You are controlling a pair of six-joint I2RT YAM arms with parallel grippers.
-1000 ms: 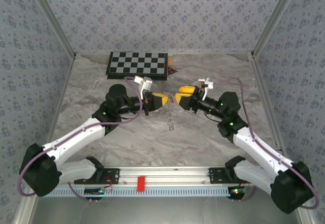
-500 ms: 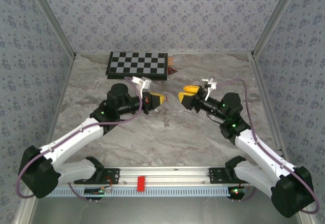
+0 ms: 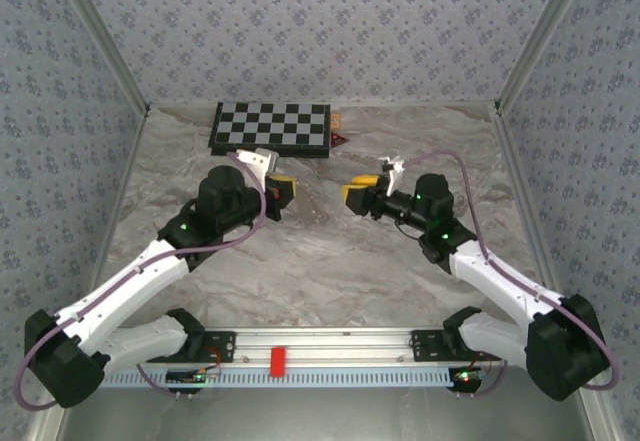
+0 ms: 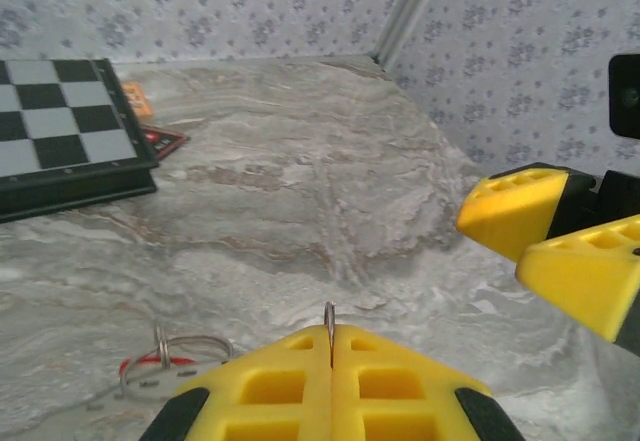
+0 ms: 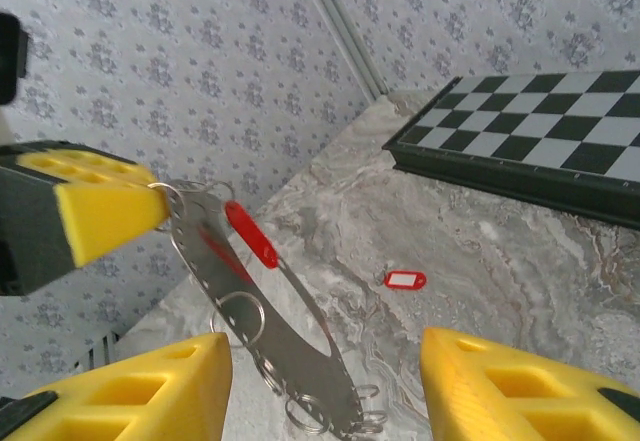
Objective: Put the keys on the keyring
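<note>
Keyring (image 4: 329,315): thin pale metal oval, pinched by shut yellow fingers of left gripper (image 3: 284,189), hanging over mid-table, clear of every edge; glossy red-headed key (image 5: 250,233) against it, second key (image 5: 404,279) flat on the marbled table (image 3: 330,271); right gripper (image 3: 352,193) just beside, parted wide, empty

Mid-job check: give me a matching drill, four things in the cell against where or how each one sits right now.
Things:
1. left end effector
2. right end effector
3. loose red key
4. chessboard

States:
A. lying on the table, nearer the arms than the board
B. open, nothing between its fingers
C. at the far edge
D. shut on the keyring

Pairs: 1-D, 2-B, 3-A, 4-C
</note>
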